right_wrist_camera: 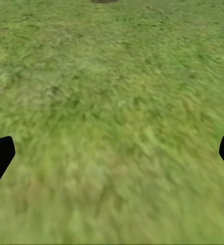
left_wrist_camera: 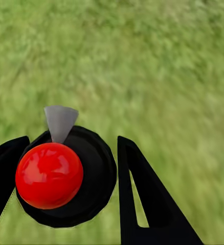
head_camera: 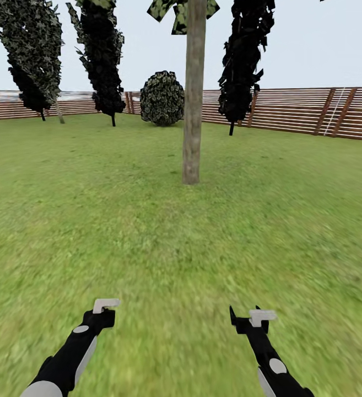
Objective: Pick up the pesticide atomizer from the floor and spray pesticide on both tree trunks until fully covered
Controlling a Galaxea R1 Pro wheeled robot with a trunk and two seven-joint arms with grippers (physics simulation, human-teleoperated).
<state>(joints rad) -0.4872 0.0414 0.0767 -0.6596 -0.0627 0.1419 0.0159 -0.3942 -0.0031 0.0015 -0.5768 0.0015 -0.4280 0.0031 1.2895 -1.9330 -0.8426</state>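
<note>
In the left wrist view the pesticide atomizer [left_wrist_camera: 91, 176], a round black body with a glossy red ball on top and a grey nozzle, sits between the two dark fingers of my left gripper [left_wrist_camera: 73, 143], which is shut on it above the grass. In the head view the left gripper [head_camera: 104, 310] hangs low at the left and the right gripper [head_camera: 253, 318] low at the right. The right gripper [right_wrist_camera: 112, 158] is open, its fingers spread wide with only grass between them. One tree [head_camera: 193, 110] with a thick grey-brown trunk stands straight ahead on the lawn [head_camera: 147, 231].
A brown slatted fence [head_camera: 307, 110] runs along the back of the lawn. Dark cypress-like trees [head_camera: 104, 60] and a round bush [head_camera: 162, 98] stand near it. Open grass lies between me and the trunk.
</note>
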